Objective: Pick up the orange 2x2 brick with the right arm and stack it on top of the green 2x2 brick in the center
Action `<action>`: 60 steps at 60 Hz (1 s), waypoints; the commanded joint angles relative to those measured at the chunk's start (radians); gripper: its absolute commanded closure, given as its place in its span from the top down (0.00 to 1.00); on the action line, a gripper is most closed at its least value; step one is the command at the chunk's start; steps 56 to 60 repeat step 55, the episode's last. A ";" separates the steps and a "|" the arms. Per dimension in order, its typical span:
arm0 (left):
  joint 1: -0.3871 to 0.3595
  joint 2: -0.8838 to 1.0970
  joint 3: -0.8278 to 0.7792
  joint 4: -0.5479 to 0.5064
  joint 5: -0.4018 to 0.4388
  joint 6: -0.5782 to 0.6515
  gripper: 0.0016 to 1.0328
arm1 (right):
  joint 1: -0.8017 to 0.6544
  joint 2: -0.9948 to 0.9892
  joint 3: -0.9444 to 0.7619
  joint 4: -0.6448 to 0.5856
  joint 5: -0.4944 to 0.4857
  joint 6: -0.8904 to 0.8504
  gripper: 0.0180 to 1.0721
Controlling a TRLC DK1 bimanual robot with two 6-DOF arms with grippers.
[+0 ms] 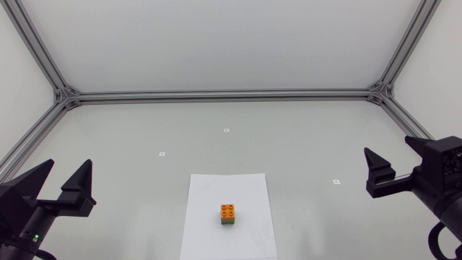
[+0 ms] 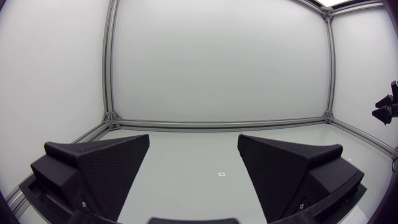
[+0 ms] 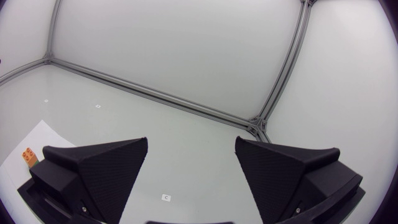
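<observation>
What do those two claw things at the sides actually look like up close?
The left end effector and the right end effector are both matte black. Each has two broad wedge-shaped fingers that taper to points, with finely textured inner faces. A small green light glows on the left one's black housing, and a black cable loops beside the right one.

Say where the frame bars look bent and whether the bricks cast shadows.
Head view: the grey metal frame bars run straight; the orange 2x2 plastic brick on the green 2x2 brick casts hardly any shadow on the white paper sheet. Left and right wrist views: the bars bow.
</observation>
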 commanded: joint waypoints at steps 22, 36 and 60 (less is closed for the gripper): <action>-0.001 -0.004 -0.041 -0.011 0.003 0.005 0.96 | 0.013 -0.223 -0.174 0.075 0.002 0.201 0.95; -0.001 -0.004 -0.041 -0.011 0.003 0.005 0.96 | 0.021 -0.341 -0.257 0.106 0.002 0.293 0.95; -0.001 -0.004 -0.041 -0.011 0.003 0.005 0.96 | 0.022 -0.367 -0.276 0.113 0.002 0.313 0.95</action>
